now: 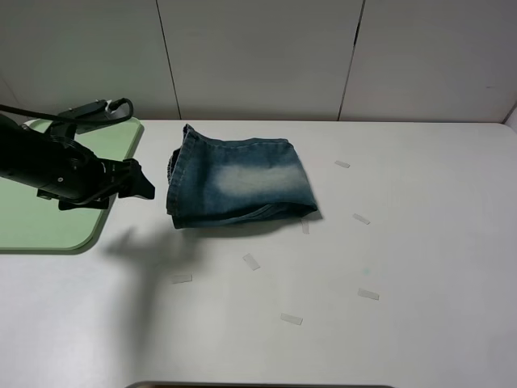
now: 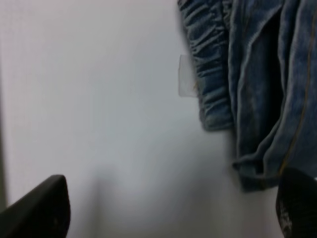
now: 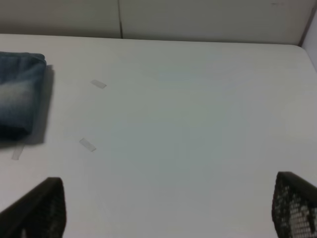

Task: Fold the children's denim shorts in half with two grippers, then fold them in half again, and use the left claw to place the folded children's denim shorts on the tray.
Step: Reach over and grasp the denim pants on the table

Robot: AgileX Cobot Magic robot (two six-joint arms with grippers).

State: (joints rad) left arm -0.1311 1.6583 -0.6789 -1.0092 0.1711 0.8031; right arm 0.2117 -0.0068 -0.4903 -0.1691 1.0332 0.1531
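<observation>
The children's denim shorts [image 1: 238,184] lie folded on the counter [image 1: 420,242], just right of the tray [image 1: 48,230] and not on it. The left hand [image 1: 139,184] hangs over the tray's right edge, short of the gathered waistband, fingers spread wide with nothing between them. The right hand [image 3: 169,208] shows only in its own wrist view, released and holding nothing, well clear of the shorts. The left arm covers part of the tray, and the frame edge cuts off more. The folds hide the shorts' inner layers.

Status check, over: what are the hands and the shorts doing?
Left hand open, empty, beside folded shorts. Right hand open, empty, off aside. Shorts on table, not yet on tray. Nothing blocking.
</observation>
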